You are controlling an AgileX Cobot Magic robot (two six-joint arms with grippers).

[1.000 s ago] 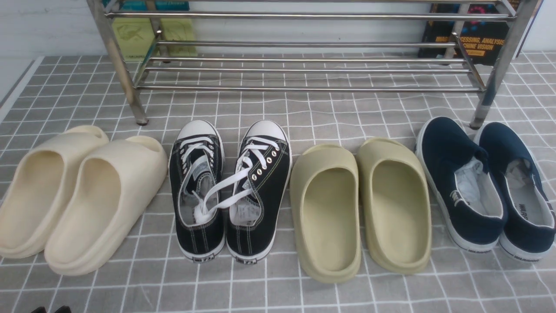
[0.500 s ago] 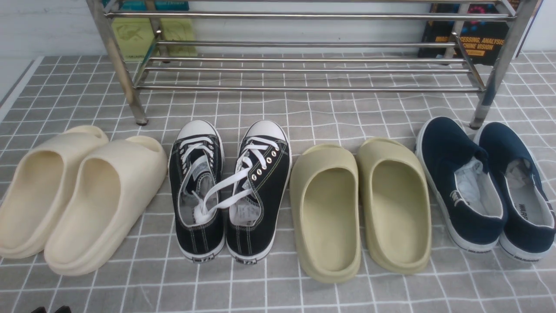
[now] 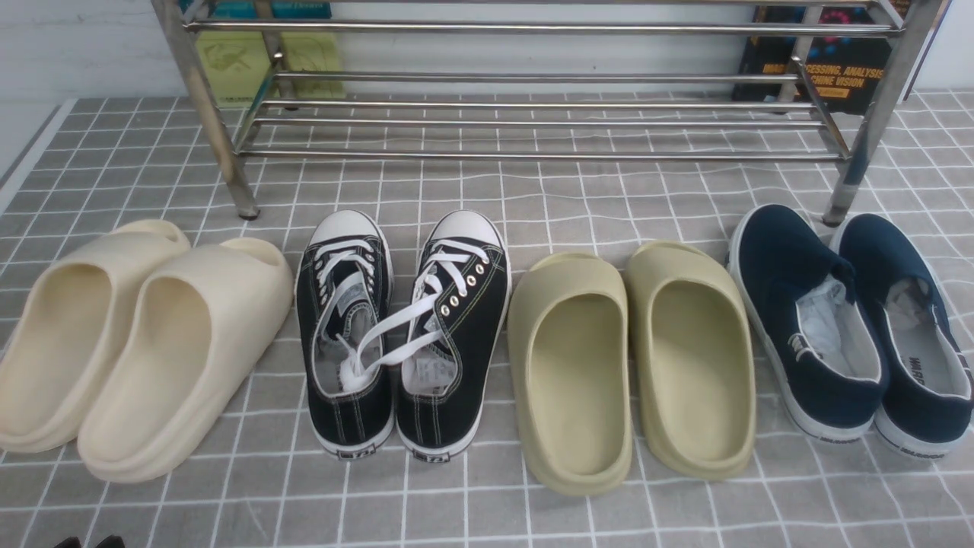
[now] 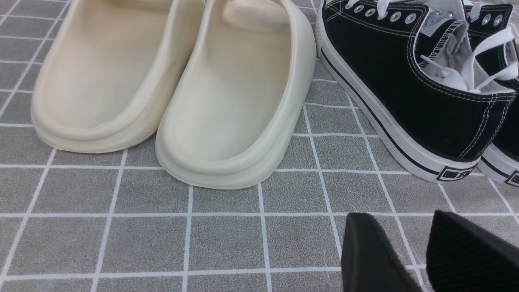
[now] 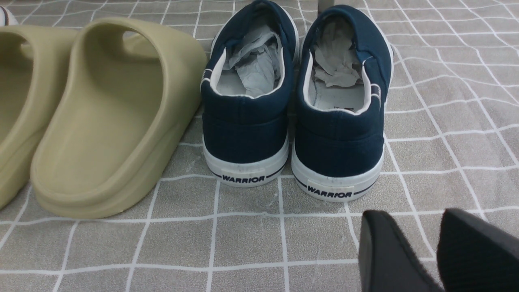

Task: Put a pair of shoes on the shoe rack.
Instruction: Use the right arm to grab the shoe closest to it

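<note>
Pre-grasp, 2 navy shoes (image 5: 247,129).
Lying heel-first just ahead of right gripper (image 5: 411,215), toes toward shoe rack (image 3: 533,122); part-spread, pinching nothing.

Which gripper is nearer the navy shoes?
Right. The right gripper sits just behind the heels of the navy shoes; the left gripper is behind the cream slides and black sneakers, at the other end.

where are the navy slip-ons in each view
Front view: navy slip-ons at far right of the row, before the shoe rack's right leg.
Left wrist view: not in it.
Right wrist view: navy slip-ons mid-picture, heels toward camera.
Shared landmark: olive slide beside them.
</note>
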